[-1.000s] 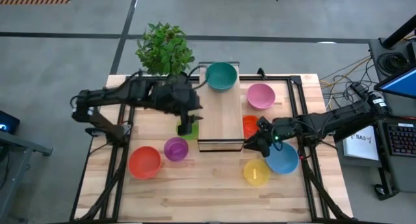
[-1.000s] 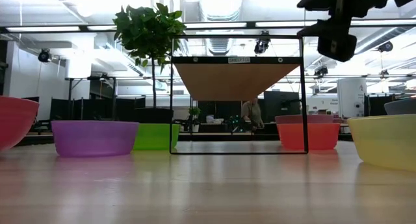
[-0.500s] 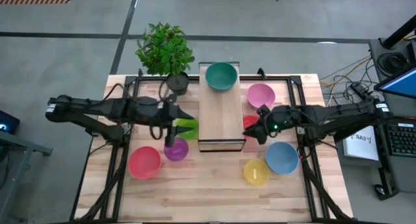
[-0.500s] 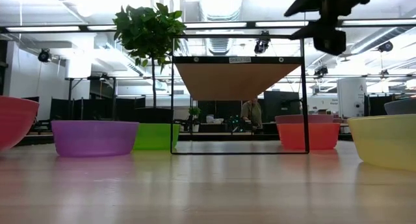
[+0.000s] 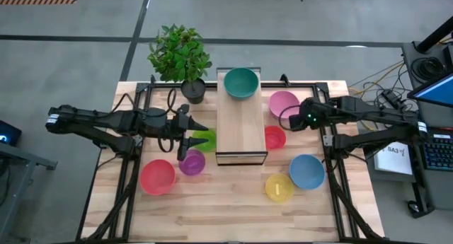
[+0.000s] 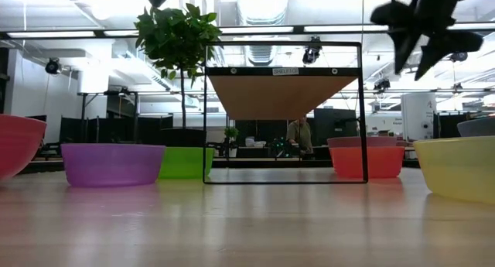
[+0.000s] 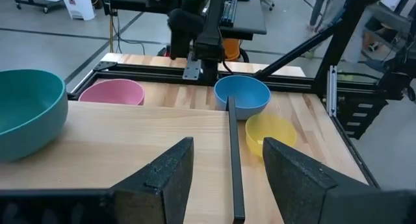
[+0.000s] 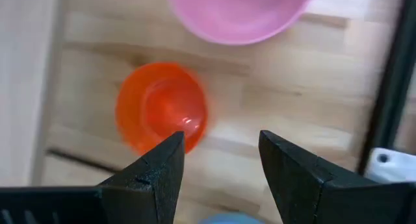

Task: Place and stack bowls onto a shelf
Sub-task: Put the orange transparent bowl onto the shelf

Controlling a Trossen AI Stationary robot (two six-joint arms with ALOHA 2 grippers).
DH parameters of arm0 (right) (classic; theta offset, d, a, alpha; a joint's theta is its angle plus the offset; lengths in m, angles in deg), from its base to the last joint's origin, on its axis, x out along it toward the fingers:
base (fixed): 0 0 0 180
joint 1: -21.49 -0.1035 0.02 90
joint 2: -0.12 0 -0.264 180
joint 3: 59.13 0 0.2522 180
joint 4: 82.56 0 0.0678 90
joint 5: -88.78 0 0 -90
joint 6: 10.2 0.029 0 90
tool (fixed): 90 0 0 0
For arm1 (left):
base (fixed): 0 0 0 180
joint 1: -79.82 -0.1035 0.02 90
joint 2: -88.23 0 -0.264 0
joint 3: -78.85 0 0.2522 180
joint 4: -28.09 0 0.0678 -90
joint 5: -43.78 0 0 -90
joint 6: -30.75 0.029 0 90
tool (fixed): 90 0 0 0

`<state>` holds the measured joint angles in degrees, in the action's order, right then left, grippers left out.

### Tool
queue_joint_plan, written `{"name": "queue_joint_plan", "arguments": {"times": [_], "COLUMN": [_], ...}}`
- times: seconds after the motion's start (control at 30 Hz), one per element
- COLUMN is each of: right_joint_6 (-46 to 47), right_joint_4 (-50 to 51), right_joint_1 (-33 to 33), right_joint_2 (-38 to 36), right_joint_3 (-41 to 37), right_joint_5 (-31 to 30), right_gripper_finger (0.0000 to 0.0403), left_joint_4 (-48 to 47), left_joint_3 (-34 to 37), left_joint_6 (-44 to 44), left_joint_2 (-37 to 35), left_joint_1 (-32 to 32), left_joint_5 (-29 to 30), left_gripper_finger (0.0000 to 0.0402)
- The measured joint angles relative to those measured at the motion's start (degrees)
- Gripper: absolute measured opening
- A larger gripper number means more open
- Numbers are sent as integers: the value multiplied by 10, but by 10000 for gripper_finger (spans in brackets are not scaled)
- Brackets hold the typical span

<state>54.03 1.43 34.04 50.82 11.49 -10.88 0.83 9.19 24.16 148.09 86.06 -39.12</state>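
Note:
The shelf (image 5: pixel 241 127) stands mid-table with the teal bowl (image 5: pixel 241 83) on its far end. On the table, left of the shelf, are the green bowl (image 5: pixel 206 140), purple bowl (image 5: pixel 192 162) and red bowl (image 5: pixel 157 177). On its right are the pink bowl (image 5: pixel 284 104), orange bowl (image 5: pixel 274 137), blue bowl (image 5: pixel 307 171) and yellow bowl (image 5: pixel 279 187). My left gripper (image 5: pixel 192 134) is open and empty, its fingertips over the green bowl. My right gripper (image 5: pixel 287 122) is open and empty, above the gap between the pink and orange bowls, with the orange bowl (image 8: pixel 162 107) to the left of its fingers.
A potted plant (image 5: pixel 180 56) stands at the table's far edge, left of the shelf. Dark metal frame rails (image 5: pixel 322 124) run along both table sides. Bare tabletop lies near the front edge (image 5: pixel 226 216). The shelf's board sits raised on a thin frame (image 6: pixel 284 93).
My left gripper has drawn back over the green bowl toward the table's left edge, and the bowl stays on the table. My right gripper has gone from the shelf's near right corner toward the far right, to between the pink and orange bowls, and has tipped.

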Motion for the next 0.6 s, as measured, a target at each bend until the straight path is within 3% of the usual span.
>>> {"name": "queue_joint_plan", "arguments": {"times": [0.27,0.6], "right_joint_6": [-63,-101], "right_joint_4": [-52,-134], "right_joint_1": [46,50], "right_joint_2": [4,5], "right_joint_3": [-37,-38], "right_joint_5": [1,-39], "right_gripper_finger": [187,187], "left_joint_4": [-6,0], "left_joint_3": [1,3], "left_joint_6": [0,3], "left_joint_2": [0,1], "left_joint_1": [0,0], "left_joint_5": [0,0], "left_gripper_finger": [169,169]}}
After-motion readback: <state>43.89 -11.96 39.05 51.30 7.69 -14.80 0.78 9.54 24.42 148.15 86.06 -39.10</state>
